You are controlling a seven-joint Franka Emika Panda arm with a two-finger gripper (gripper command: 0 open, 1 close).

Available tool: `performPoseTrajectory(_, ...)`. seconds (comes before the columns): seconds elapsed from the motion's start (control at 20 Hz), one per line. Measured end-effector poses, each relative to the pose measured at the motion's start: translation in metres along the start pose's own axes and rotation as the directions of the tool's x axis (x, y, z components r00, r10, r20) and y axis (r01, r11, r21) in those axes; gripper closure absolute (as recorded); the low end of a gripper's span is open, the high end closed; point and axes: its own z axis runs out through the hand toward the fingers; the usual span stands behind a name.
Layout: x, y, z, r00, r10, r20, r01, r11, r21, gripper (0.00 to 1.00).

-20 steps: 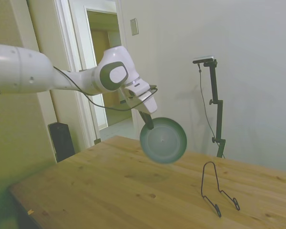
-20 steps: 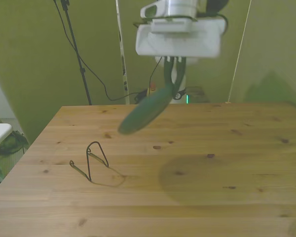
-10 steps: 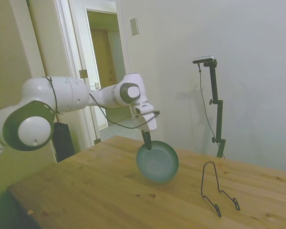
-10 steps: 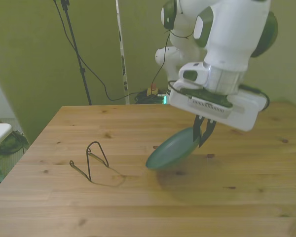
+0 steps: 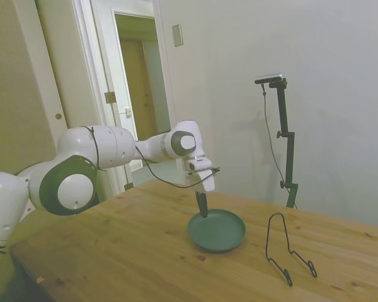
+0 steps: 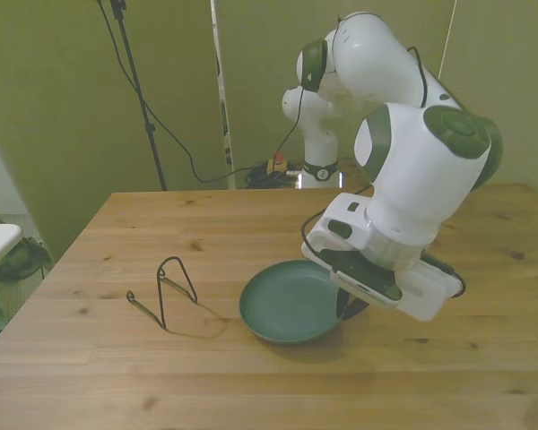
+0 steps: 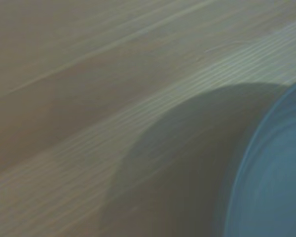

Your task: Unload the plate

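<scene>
Below, we saw the plate (image 5: 217,231) held just above the table (image 5: 113,251). Our pincer (image 5: 202,211) gripped its rim. We noted a wire stand (image 6: 166,291) just beside it.

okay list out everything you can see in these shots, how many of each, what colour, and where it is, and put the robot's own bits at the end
plate: one, dark green, held just above the table near its middle, empty; also the blurred blue-green edge in the wrist view.
wire stand: one, thin black, upright on the table, apart from the plate, toward the front view's left; nothing in it.
table: one, light wood with knots, carrying the stand.
doorway: one, white frame, open, behind the table in the side view.
wall plate: one, pale, on the wall beside the doorway.
cables: dark, hanging and trailing behind the table's far edge.
arm: one, white with grey-green joints, bent down over the table.
hand: one, dark fingers pointing down at the plate's rim, closed on it.
</scene>
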Motion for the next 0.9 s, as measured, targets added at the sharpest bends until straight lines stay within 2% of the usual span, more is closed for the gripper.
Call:
performPoseTrajectory(0.1,0.002,-0.002,0.006,1.0,0.004,-0.005,-0.004,1.0,-0.004,1.0)
performPoseTrajectory(0.15,0.003,-0.002,0.005,1.0,0.006,-0.007,-0.006,1.0,-0.002,0.0)
performPoseTrajectory(0.9,0.008,-0.003,-0.005,1.0,0.007,-0.019,-0.007,1.0,0.03,0.0)
